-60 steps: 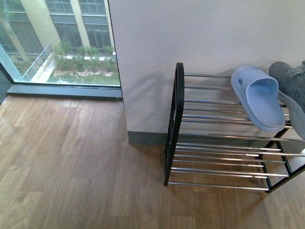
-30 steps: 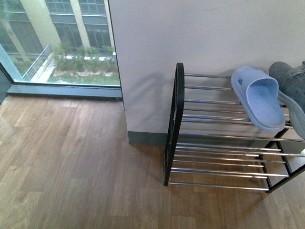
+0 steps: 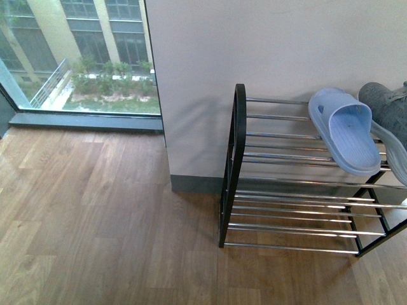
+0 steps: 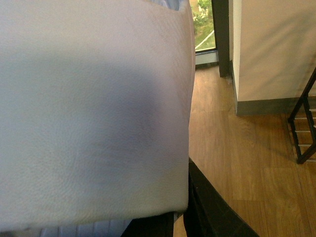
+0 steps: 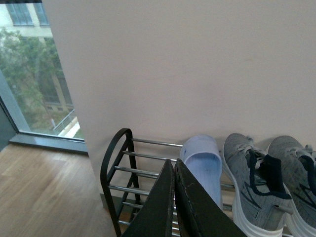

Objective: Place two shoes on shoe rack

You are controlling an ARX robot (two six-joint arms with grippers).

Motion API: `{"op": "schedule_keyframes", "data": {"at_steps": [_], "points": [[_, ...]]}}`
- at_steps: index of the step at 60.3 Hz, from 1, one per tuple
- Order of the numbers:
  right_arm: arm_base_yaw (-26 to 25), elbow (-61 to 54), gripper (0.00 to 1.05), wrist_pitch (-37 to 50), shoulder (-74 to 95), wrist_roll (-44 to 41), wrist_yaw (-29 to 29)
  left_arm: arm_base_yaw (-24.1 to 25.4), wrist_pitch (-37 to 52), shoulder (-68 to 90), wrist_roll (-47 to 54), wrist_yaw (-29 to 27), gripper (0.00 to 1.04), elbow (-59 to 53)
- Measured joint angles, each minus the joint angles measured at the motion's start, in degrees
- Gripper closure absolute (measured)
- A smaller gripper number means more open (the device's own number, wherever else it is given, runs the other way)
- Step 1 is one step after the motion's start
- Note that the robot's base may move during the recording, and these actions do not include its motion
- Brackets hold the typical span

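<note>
Two grey sneakers stand side by side on the top tier of the shoe rack (image 5: 116, 159), toes toward the wall. The nearer grey sneaker (image 5: 251, 183) and the second one (image 5: 299, 170) show in the right wrist view. The front view catches only part of one sneaker (image 3: 389, 111) at the right edge of the rack (image 3: 236, 159). My right gripper (image 5: 174, 162) is shut and empty, held in front of the rack, apart from the shoes. My left gripper (image 4: 181, 215) is shut, its tips partly hidden behind a pale surface (image 4: 94, 108) close to the camera. Neither arm shows in the front view.
A light blue slipper (image 3: 346, 130) lies on the top tier left of the sneakers, also seen as the slipper (image 5: 202, 165) beside my right fingers. A white wall (image 3: 267, 51) backs the rack. Wooden floor (image 3: 95, 216) spreads to the left, up to a floor-level window (image 3: 82, 57).
</note>
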Motion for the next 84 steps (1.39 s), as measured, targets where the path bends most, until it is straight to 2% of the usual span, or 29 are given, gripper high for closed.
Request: {"op": "schedule_keyframes", "data": {"at_steps": [6, 10, 15, 60, 65, 80, 84], "points": [[1.4, 0.0, 1.03, -3.1, -3.4, 0.0, 1.8, 0.0, 0.0, 0.0, 0.0, 0.0, 1.03, 0.0], [4.9, 0.0, 1.03, -5.4, -5.7, 0.0, 6.4, 0.0, 0.0, 0.0, 0.0, 0.0, 1.03, 0.0], [7.3, 0.0, 1.03, -7.7, -8.3, -0.1, 6.8, 0.0, 0.0, 0.0, 0.0, 0.0, 1.03, 0.0], [7.6, 0.0, 1.03, -21.3, -22.0, -0.1, 7.4, 0.0, 0.0, 0.0, 0.0, 0.0, 1.03, 0.0], [7.6, 0.0, 1.03, -30.7, -29.8, -0.1, 7.6, 0.0, 0.0, 0.0, 0.0, 0.0, 1.03, 0.0], [7.6, 0.0, 1.03, -31.5, -31.9, -0.1, 7.5, 0.0, 0.0, 0.0, 0.0, 0.0, 1.03, 0.0], [7.6, 0.0, 0.94, -31.5, -31.9, -0.1, 7.5, 0.0, 0.0, 0.0, 0.0, 0.0, 1.03, 0.0]]}}
